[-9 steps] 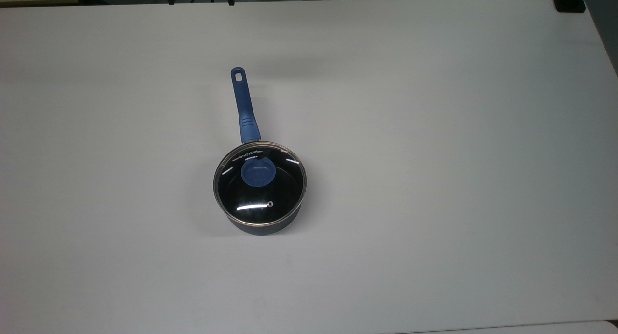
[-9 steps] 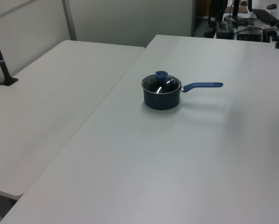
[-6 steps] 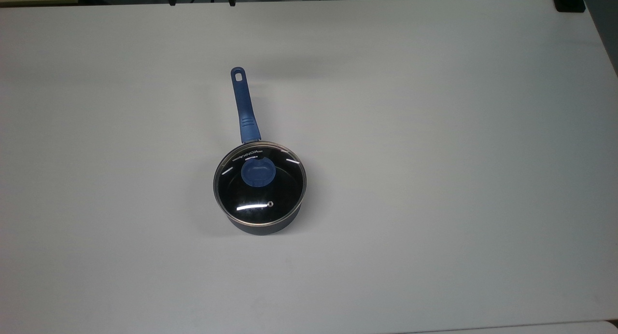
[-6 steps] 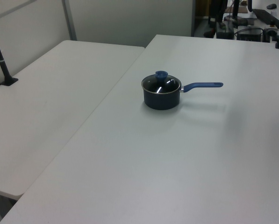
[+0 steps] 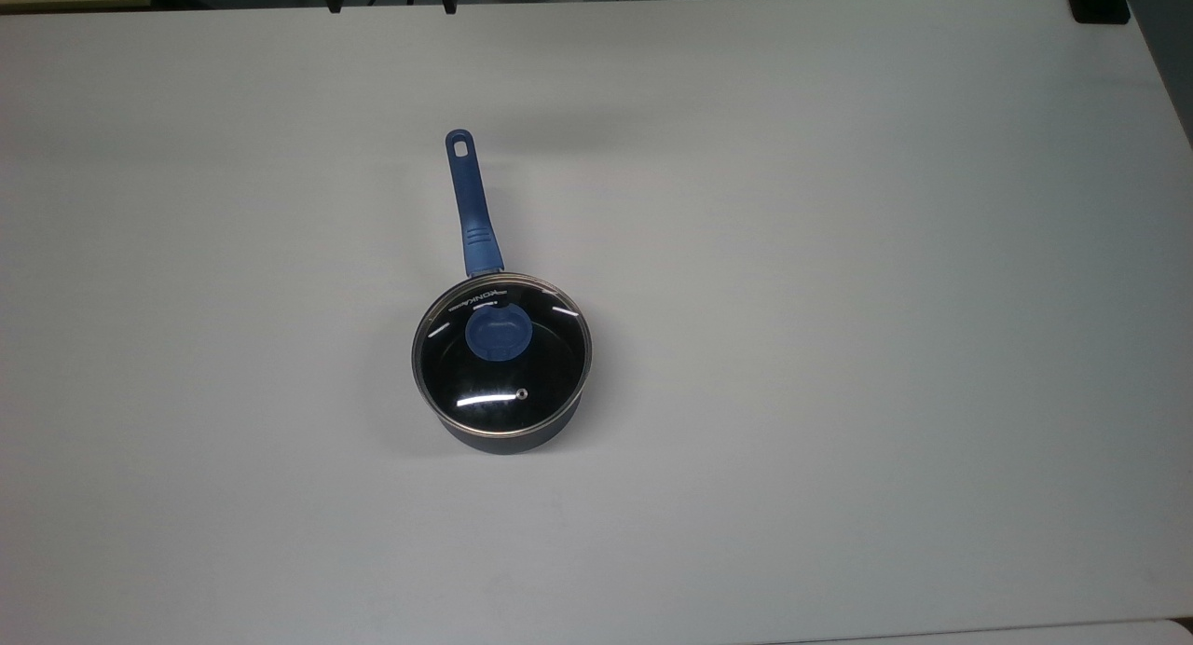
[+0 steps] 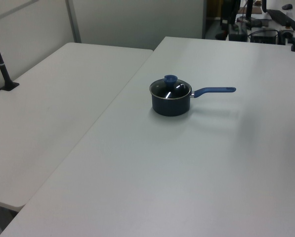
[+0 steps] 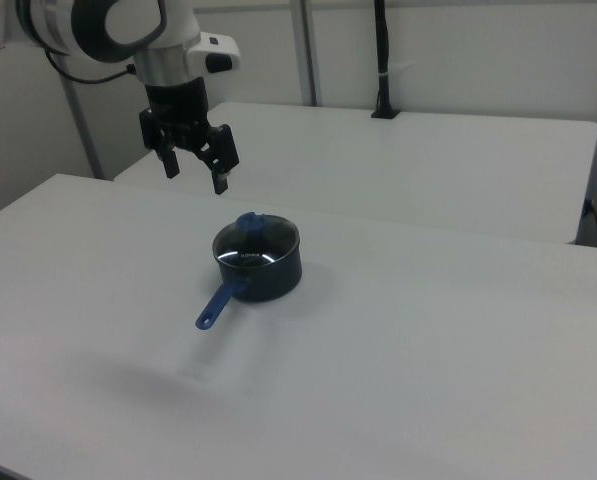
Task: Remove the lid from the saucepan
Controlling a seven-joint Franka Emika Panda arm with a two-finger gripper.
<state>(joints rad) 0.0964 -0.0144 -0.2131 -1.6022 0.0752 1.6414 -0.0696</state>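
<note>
A broad white table [image 5: 839,300] with a smooth matte top carries everything; a second pale table [image 6: 48,113] butts against it on the left view's left. In the right view the white robot arm [image 7: 98,25] hangs over the table, and its black gripper [image 7: 194,172] points down with the fingers spread wide, holding nothing. The saucepan [image 5: 508,438] sits near the table's middle, round and dark, its long blue handle [image 5: 471,207] ending in a hole. The glass lid [image 5: 500,354] rests on it, metal-rimmed, with a round blue knob [image 5: 497,334]; its white lettering is mirrored, perhaps "KONKA". In the right view the pan lies below the gripper and toward the right view's right, well apart.
</note>
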